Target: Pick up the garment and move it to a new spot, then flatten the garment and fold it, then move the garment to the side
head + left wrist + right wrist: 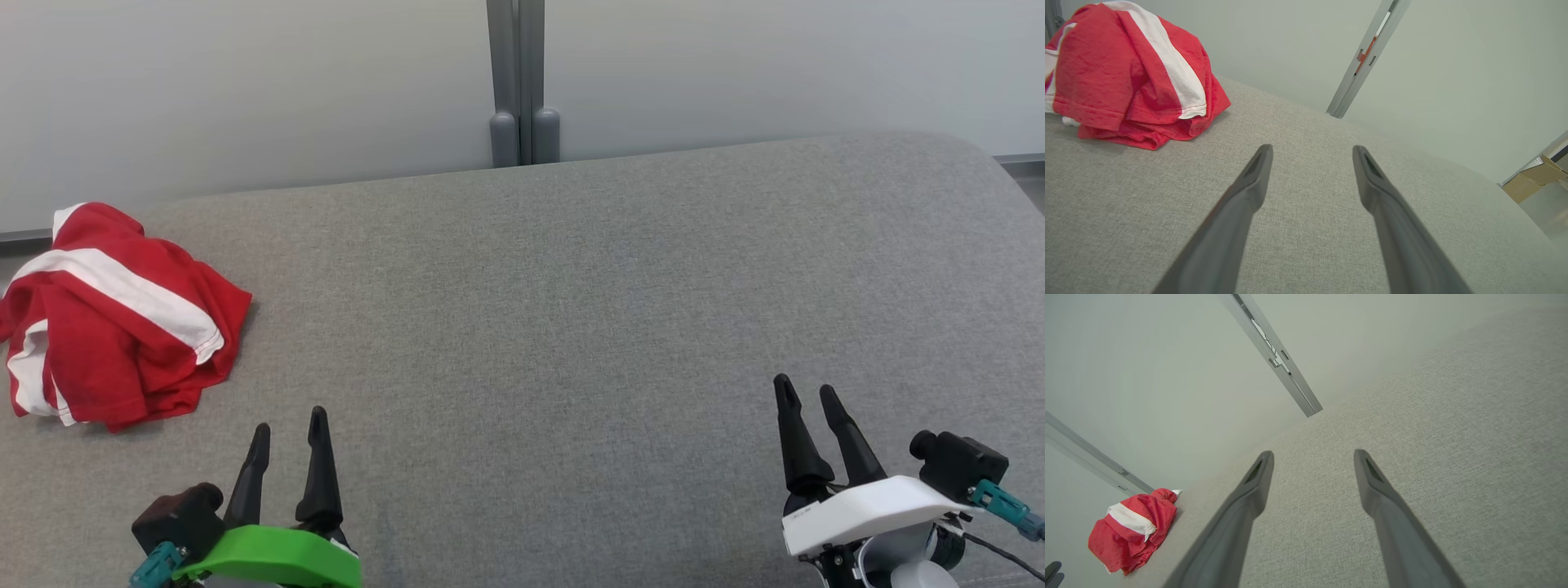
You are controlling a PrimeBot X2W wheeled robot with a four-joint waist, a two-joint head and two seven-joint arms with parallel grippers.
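Nearest me, my left gripper (290, 418) hovers well above the grey upholstered surface (531, 343), its 2 dark fingers spread apart with nothing between them. My right gripper (805, 384) sits at the opposite near corner, equally wide and empty. Ahead and to the left of my left gripper lies the garment (114, 314), a red shirt with white stripes, crumpled into 1 heap close to the surface's left edge and well apart from my right gripper. Past it all stand the pale wall panels (245, 82) and a grey post (517, 82). I judge the pickup has not begun, and the heap is where trouble could start. If I pinch only the top fold, the rest may drag or slip free as I lift. If I come in too low and sideways, my fingers could shove the bundle over that near edge instead of closing on it. If I grab several layers together, the shirt may stay knotted and resist flattening later. Pressing too deep could also snag the upholstery.
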